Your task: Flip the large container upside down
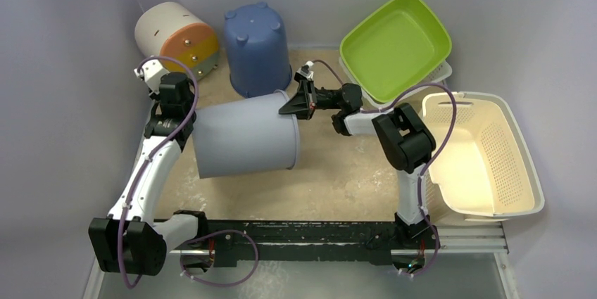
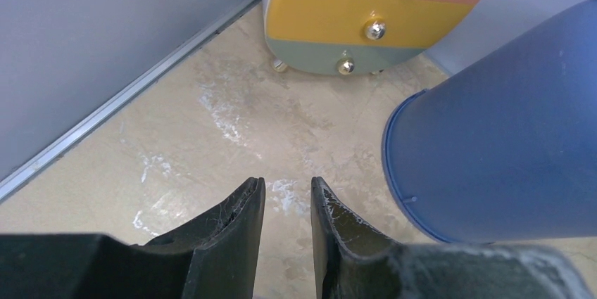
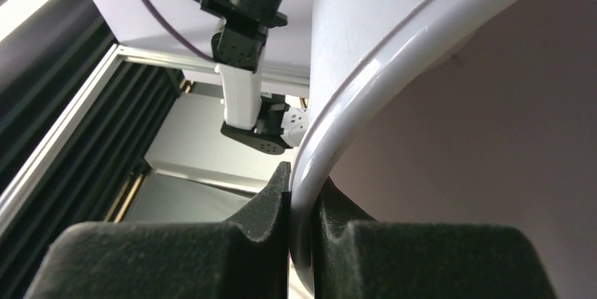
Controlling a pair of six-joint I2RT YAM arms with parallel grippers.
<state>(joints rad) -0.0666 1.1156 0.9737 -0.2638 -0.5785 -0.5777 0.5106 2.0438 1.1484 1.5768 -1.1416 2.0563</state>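
Note:
The large grey container (image 1: pixel 243 137) lies on its side in the middle of the table, its open mouth facing right. My right gripper (image 1: pixel 290 104) is shut on its rim at the top of the mouth. In the right wrist view the white rim (image 3: pixel 352 95) runs between the two pads of the gripper (image 3: pixel 303 186). My left gripper (image 1: pixel 156 77) is behind the container's base at the left, pointing to the back wall. In the left wrist view the gripper (image 2: pixel 287 190) has a narrow gap and nothing in it. The blue bucket shows beside it.
A blue bucket (image 1: pixel 257 46) stands upside down at the back, close to the container (image 2: pixel 507 137). A round drawer unit (image 1: pixel 176 35) lies in the back left corner (image 2: pixel 366 17). A green tub (image 1: pixel 394 46) leans at the back right, a cream basket (image 1: pixel 486 151) stands at the right.

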